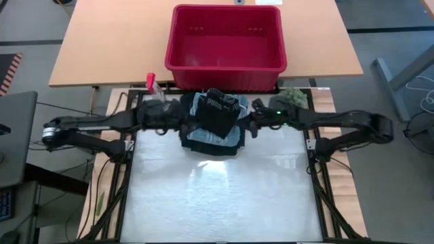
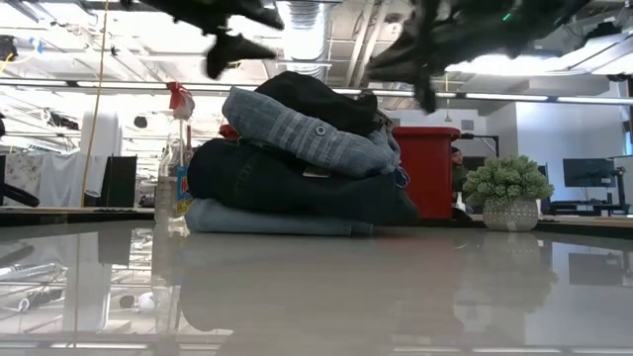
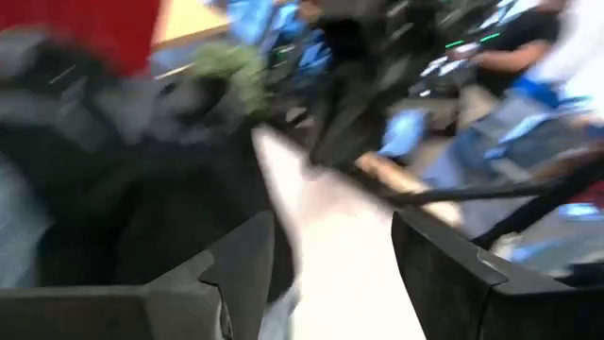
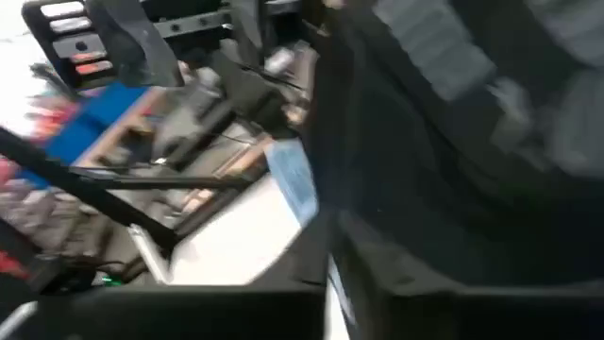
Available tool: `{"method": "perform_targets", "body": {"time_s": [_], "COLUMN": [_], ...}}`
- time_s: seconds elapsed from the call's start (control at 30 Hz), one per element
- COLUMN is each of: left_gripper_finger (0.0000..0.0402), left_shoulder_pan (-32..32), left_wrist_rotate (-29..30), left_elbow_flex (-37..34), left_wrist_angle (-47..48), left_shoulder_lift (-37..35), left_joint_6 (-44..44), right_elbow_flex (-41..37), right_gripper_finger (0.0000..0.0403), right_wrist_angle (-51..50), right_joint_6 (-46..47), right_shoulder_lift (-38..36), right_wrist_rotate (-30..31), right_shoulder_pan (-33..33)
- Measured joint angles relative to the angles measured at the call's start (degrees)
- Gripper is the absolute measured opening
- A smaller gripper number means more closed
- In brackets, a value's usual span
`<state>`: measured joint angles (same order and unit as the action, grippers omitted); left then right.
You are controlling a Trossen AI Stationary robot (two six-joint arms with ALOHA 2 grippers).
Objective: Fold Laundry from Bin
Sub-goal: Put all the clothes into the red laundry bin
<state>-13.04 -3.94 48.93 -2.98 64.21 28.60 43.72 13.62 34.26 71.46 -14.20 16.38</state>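
Stacked laundry [image 2: 297,163], grey-blue over navy, is sitting below left fingers [image 3: 241,274] held apart; right fingers nearly closed

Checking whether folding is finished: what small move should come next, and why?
Probably bring both grippers in over the stack to adjust it. The laundry sits stacked by the bin, which looks empty. The left gripper is open, holding nothing; the right gripper hangs beside the stack.

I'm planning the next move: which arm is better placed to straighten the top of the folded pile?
Probably the left: the left gripper hangs open beside the laundry stack. The right gripper is equally near, its fingers nearly closed.
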Motion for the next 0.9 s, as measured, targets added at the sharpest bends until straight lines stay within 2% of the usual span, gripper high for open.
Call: {"method": "perform_targets", "body": {"time_s": [0.07,0.13,0.2,0.33,0.43,0.6,0.77,0.9], "left_gripper_finger": [0.0196,0.0180,0.0161,0.0125,0.0103,0.0074,0.0053,0.0041], "left_shoulder_pan": [-2.51,-4.72,-6.88,-10.38,-12.54,-14.20,-14.39,-14.41], "left_wrist_rotate": [-4.88,-5.71,-4.54,0.28,1.07,-2.18,2.10,5.14], "left_elbow_flex": [1.31,3.56,5.61,10.09,11.77,12.25,11.95,11.23], "left_wrist_angle": [-4.53,-3.76,-2.54,-3.17,-0.26,5.38,10.96,11.18], "left_shoulder_lift": [3.75,7.47,10.59,15.14,19.72,27.88,32.87,33.16], "left_joint_6": [0.51,-0.65,-2.93,-7.65,-7.72,-3.89,-2.23,-1.73], "right_elbow_flex": [0.00,0.18,0.81,2.25,3.67,5.38,5.62,5.64], "right_gripper_finger": [0.0020,0.0019,0.0021,0.0017,0.0016,0.0016,0.0016,0.0016], "right_wrist_angle": [9.12,16.27,19.01,18.74,18.85,15.05,16.60,16.90], "right_joint_6": [-0.50,-1.22,-2.77,-9.82,-12.14,-13.64,-13.66,-14.06], "right_shoulder_lift": [4.59,8.36,11.32,16.70,20.55,26.95,34.75,36.26], "right_wrist_rotate": [-4.48,-7.18,-7.40,-3.97,-2.13,-3.01,-7.41,-8.10], "right_shoulder_pan": [0.40,0.58,0.86,3.03,5.38,8.45,9.63,9.00]}}
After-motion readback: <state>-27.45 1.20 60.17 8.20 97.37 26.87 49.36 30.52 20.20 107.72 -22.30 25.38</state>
